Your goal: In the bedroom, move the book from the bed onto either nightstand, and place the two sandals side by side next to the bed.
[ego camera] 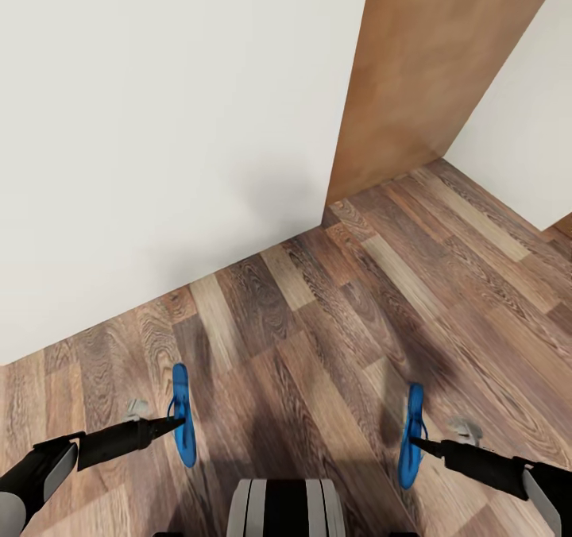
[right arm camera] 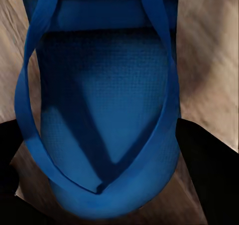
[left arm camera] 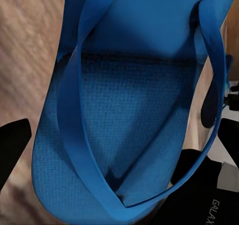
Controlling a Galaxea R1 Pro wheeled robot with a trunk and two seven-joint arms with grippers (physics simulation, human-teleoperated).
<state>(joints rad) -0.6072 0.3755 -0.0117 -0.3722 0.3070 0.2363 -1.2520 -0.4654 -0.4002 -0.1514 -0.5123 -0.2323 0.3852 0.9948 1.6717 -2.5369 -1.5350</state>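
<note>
Held one blue sandal (ego camera: pixel 183 426) pinched in left gripper (ego camera: pixel 179 421), other sandal (ego camera: pixel 411 435) apparently pinched in right gripper (ego camera: pixel 416 442), both above wood floor (ego camera: pixel 334 314)

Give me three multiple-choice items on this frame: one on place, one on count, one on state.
1. Where is the wooden door?
A. ahead, right of the white wall
B. behind the robot
C. flat on the floor

2. How many blue sandals show in the head view?
A. one
B. two
C. three

3. The left sandal is:
A. lying on a bed
B. stacked on the right sandal
C. held on edge by the left gripper

Answers: 1 A, the door stands ahead, right of the wall. 2 B, one at each gripper; the other is at the right gripper. 3 C, the fingertips meet its strap above the floor.
</note>
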